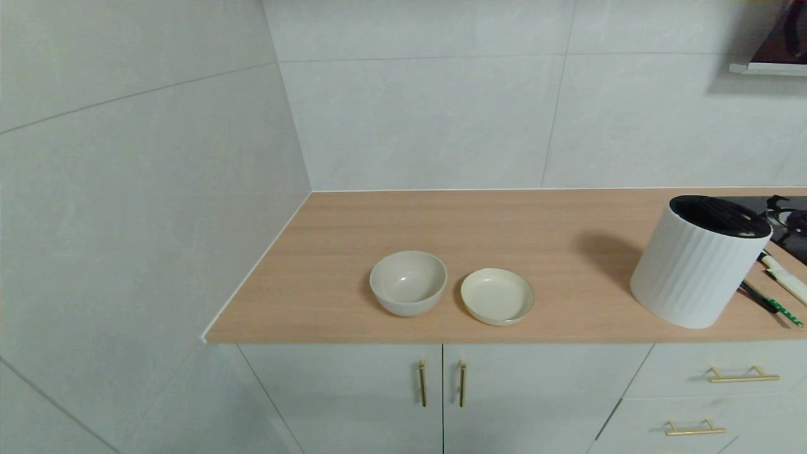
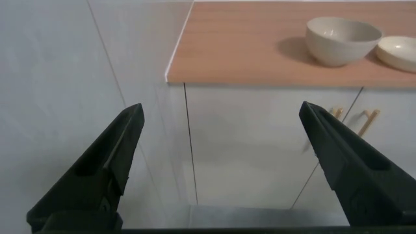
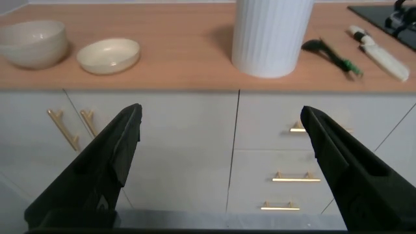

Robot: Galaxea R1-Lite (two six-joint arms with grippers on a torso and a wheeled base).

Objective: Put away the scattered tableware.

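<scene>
Wooden counter (image 1: pixel 504 227) runs along the tiled wall (image 1: pixel 429 120) into the left corner. White cabinets (image 1: pixel 353 397) with gold handles sit under it, and drawers (image 1: pixel 743 403) are on the right. A black hob (image 1: pixel 785 214) peeks in at the counter's far right end.

Biggest thing on top is the white ribbed holder (image 1: pixel 693 271). It's standing upright near the right end, close to the front edge, with a black slotted top.

Left gripper (image 2: pixel 220 109) is spread wide with nothing in it. It hangs low in front of the cabinets, below the counter's left front corner. Right gripper (image 3: pixel 221 110) is also wide apart and empty, low in front of the cabinets and drawers, roughly under the holder.

The bowl (image 1: pixel 408 282) is mid-counter near the front edge, right side up. The dish (image 1: pixel 497 295) sits just beside it on the right, not quite touching. Both are well apart from the holder.

The last two things lie flat just right of the holder. The dark utensil (image 1: pixel 772 306) with green marks is the nearer one, and the white utensil (image 1: pixel 785 277) is a bit further out toward the hob.
</scene>
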